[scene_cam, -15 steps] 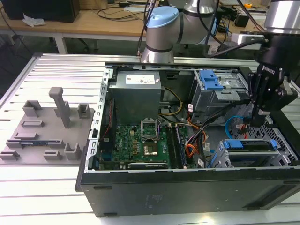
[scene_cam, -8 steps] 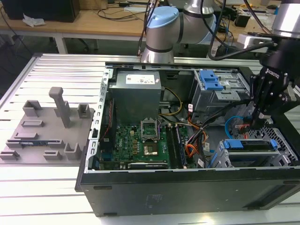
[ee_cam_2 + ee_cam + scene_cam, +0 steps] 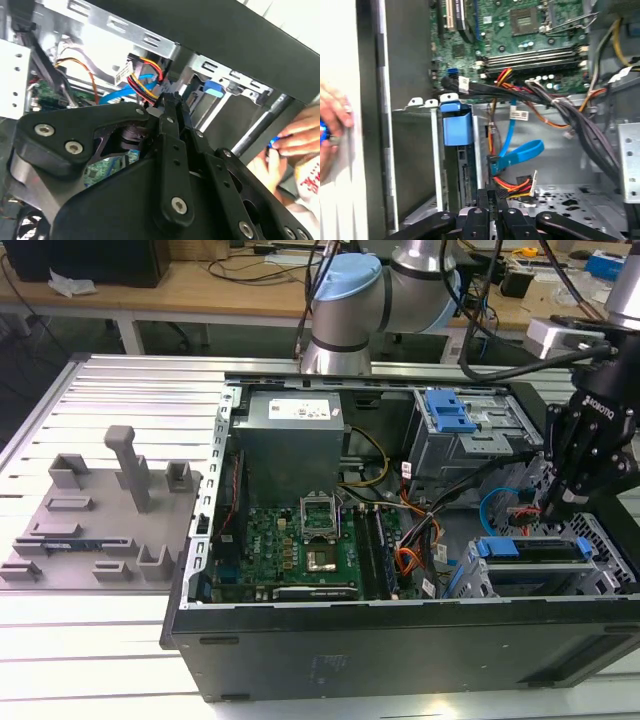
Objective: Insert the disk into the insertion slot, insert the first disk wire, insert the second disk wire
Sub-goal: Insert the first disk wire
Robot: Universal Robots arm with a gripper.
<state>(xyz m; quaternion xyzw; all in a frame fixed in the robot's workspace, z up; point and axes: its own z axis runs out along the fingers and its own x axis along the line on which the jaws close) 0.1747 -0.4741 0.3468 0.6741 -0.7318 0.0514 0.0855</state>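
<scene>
Inside the open computer case (image 3: pixel 400 640), the gripper (image 3: pixel 560 505) hangs in a narrow pocket just beside the drive cage (image 3: pixel 530 565), with the tall bay (image 3: pixel 450 445) near. In the first wrist view the looping blue cable (image 3: pixel 520 152) and the orange-red wire bundle (image 3: pixel 512 185) lie close in front of it, and a thick black cable bundle (image 3: pixel 560 107) crosses just beyond them. The perforated floor (image 3: pixel 580 197) beside the wires looks bare, perhaps room enough to pass. A hand (image 3: pixel 332 125) rests outside the case, near its wall

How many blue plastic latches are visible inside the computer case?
2. One blue plastic latch tops the tall grey bay; the other lies across the grey perforated drive cage at the exterior view's right. More may be hidden.
</scene>
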